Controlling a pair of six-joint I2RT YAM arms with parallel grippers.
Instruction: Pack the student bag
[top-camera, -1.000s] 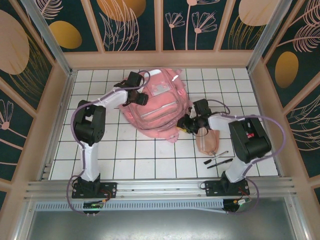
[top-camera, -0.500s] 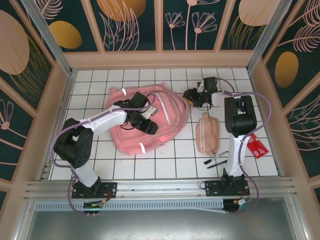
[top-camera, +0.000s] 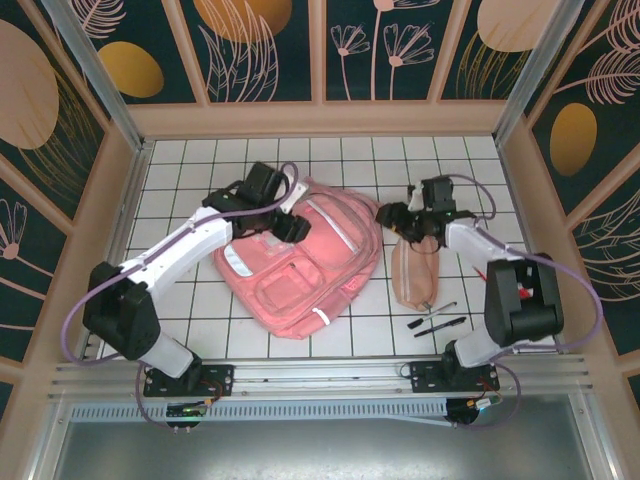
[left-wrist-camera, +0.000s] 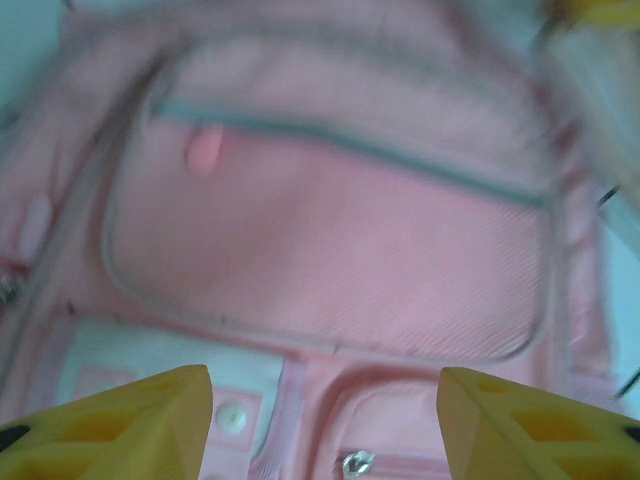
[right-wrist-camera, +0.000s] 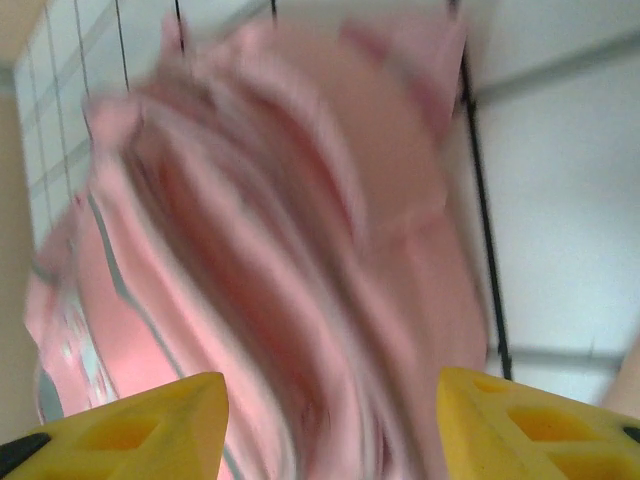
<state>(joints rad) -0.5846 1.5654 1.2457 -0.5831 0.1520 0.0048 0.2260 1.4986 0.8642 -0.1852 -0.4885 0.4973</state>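
The student bag (top-camera: 300, 265), a large pink backpack, lies flat in the middle of the table. My left gripper (top-camera: 290, 218) hovers over its upper part. In the left wrist view it (left-wrist-camera: 325, 425) is open above a zip pocket of the bag (left-wrist-camera: 330, 250), with nothing between its yellow fingers (left-wrist-camera: 130, 420). My right gripper (top-camera: 392, 217) is at the bag's upper right edge. In the right wrist view it (right-wrist-camera: 330, 430) is open, and the blurred folds of the bag (right-wrist-camera: 280, 260) lie beyond its fingers (right-wrist-camera: 540, 425).
A peach-pink pencil pouch (top-camera: 413, 272) lies just right of the bag, under my right forearm. Two dark pens (top-camera: 437, 325) lie near the front right. Wooden walls close in the tiled table (top-camera: 200, 320) on three sides.
The bag has turned and slid toward the front. My left gripper has moved up to the bag's far part. My right gripper has risen at the bag's right edge.
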